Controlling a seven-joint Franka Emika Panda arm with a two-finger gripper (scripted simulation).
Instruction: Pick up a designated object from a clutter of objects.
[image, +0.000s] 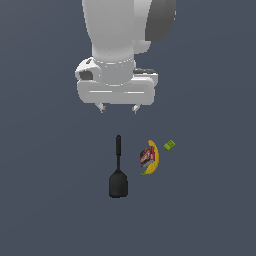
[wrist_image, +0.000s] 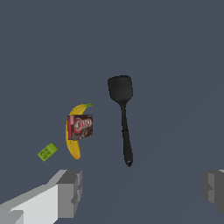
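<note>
My gripper (image: 118, 109) hangs above the clutter with its fingers (wrist_image: 70, 192) spread wide and nothing between them. The green brick (image: 169, 145) lies flat on the dark floor (image: 45, 190), at about two o'clock from the banana (image: 152, 159) in the exterior view, near its upper tip but apart from it. It is tiny and bright green, an oblong far smaller than the banana; I cannot make out its studs. Its long axis runs diagonally, from about two o'clock to eight o'clock. The red box (image: 146, 156) lies against the banana's side, and the black spatula (image: 118, 170) is at nine o'clock from them.
</note>
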